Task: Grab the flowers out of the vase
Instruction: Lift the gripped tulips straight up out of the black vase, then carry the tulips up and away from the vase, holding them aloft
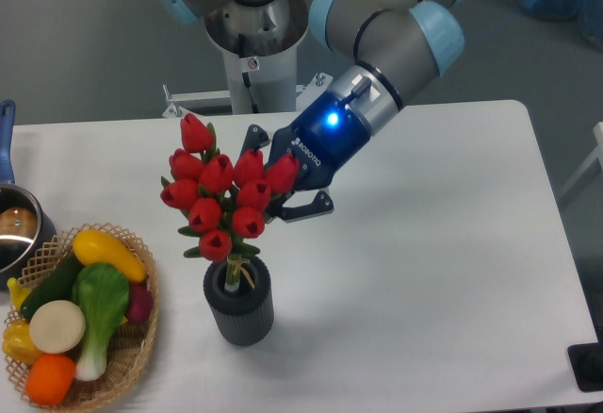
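The flowers (219,196), a bunch of red tulip buds with green leaves, hang above the vase (239,303). Their thin stems still dip into its round mouth. The vase is dark grey and ribbed, and stands upright on the white table (443,272). My gripper (273,198) reaches in from the right and is shut on the flowers, its fingertips hidden behind the buds.
A wicker basket (132,356) of toy vegetables sits at the front left. A metal pot (17,229) with a blue handle is at the left edge. The robot's base column (254,55) stands behind the table.
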